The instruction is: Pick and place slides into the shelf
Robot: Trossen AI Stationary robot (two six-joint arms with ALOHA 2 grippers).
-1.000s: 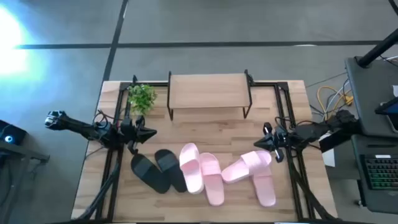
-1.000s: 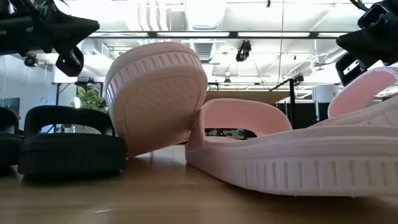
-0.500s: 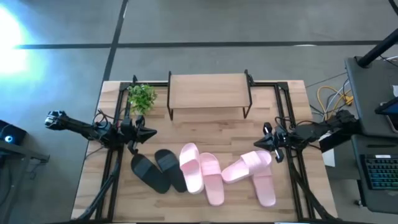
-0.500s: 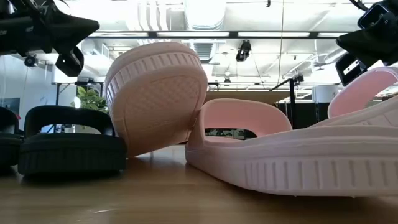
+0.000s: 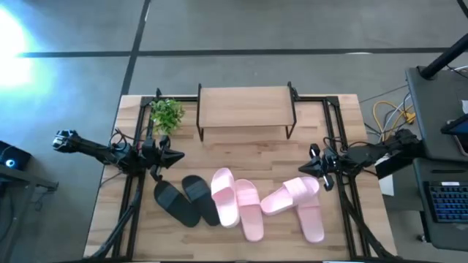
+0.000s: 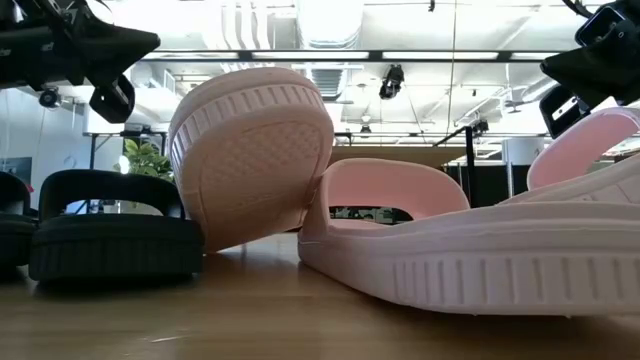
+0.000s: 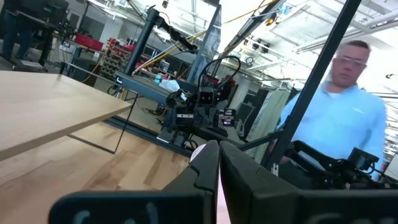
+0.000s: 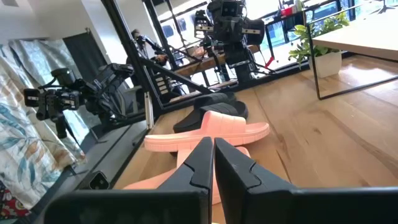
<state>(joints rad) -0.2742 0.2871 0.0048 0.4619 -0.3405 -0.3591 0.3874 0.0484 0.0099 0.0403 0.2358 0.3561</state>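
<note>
The shelf (image 5: pixel 245 109) stands at the table's far middle on thin black legs. Two black slides (image 5: pixel 186 201) lie on the table left of centre. Four pink slides lie to their right: two side by side (image 5: pixel 238 201), of which one leans sole-up on its neighbour in the low view (image 6: pixel 250 150), and two more (image 5: pixel 300 201) nearer the right. My left gripper (image 5: pixel 180 155) is shut and empty, level above the table, just beyond the black slides. My right gripper (image 5: pixel 300 169) is shut and empty, hovering just beyond the right pink slides (image 8: pixel 208 130).
A small potted plant (image 5: pixel 167 113) stands left of the shelf. Black frame rails (image 5: pixel 139 183) (image 5: pixel 344 183) run along both table sides. A desk with a keyboard (image 5: pixel 446 197) is off the right edge. A person in a light blue shirt (image 7: pixel 351 106) stands off the table's near side.
</note>
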